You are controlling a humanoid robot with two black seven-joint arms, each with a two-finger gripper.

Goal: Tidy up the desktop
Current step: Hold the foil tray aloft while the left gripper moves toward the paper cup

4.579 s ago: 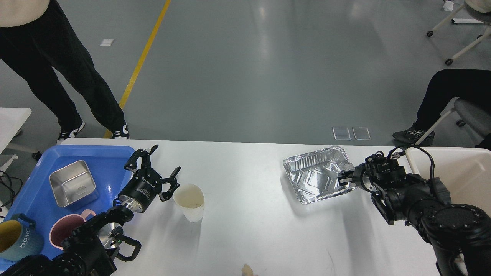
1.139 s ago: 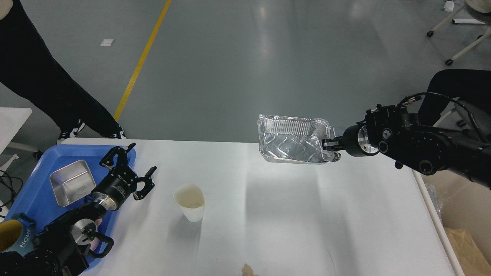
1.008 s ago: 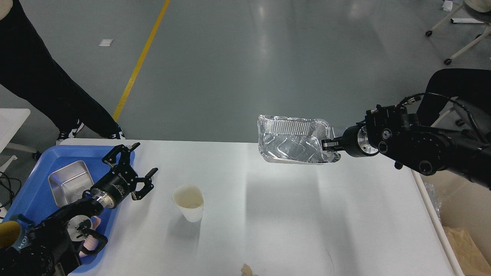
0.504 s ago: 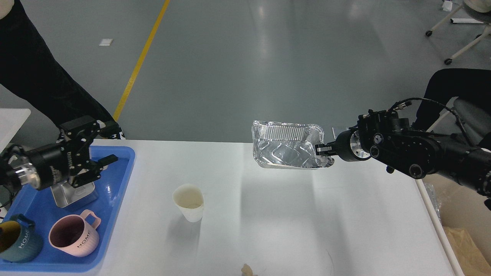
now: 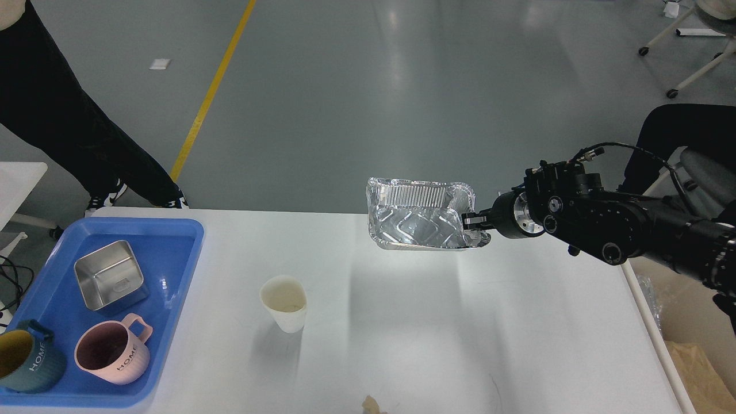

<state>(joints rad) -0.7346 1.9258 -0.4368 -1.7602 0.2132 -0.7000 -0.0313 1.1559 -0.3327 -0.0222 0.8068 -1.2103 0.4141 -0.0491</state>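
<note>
The white desktop [image 5: 437,339] fills the lower part of the head view. My right gripper [image 5: 472,224] is shut on the right rim of a crinkled foil tray [image 5: 417,221] and holds it in the air above the desktop's far middle, tilted with its open side toward me. A white paper cup [image 5: 284,302] stands upright left of centre. A small crumpled scrap [image 5: 371,405] lies at the near edge. My left arm and gripper are out of view.
A blue tray [image 5: 172,270] at the left holds a steel box [image 5: 109,276], a pink mug [image 5: 112,353] and a dark teal mug [image 5: 26,362]. A beige bin [image 5: 698,356] stands right of the desktop. A person's legs [image 5: 69,126] are behind the far left corner.
My right gripper lifted the foil tray off the desktop and has carried it slightly left. My left arm drew back from beside the cup and left the view.
</note>
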